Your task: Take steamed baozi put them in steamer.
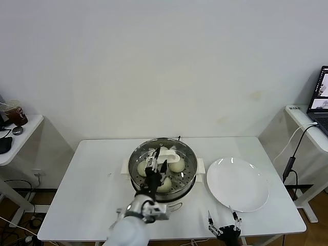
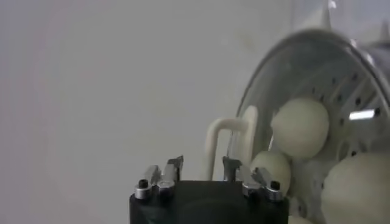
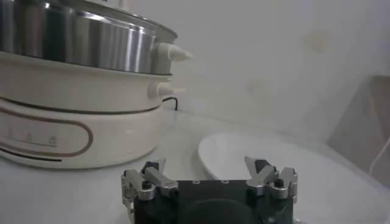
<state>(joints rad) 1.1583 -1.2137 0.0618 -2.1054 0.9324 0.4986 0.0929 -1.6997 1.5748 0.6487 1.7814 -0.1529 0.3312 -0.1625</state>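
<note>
We see the white tabletop (image 1: 87, 195) carrying the steamer (image 1: 163, 169) at its middle and an empty plate (image 1: 237, 184) toward the right edge. The left gripper (image 1: 160, 164) hangs over the pot, fingers parted, gripping nothing, hiding part of the tray. Its wrist camera shows the steamed baozi (image 2: 300, 128) inside (three visible from the head). The right gripper (image 1: 223, 225) waits open at the front edge.

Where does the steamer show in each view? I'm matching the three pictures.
Head view: steamer mid-table, left of the white plate, baozi inside.
Left wrist view: steamer seen at a slant, baozi on its perforated tray.
Right wrist view: steamer from the side, on its white base.
Shared landmark: the steamer itself.
</note>
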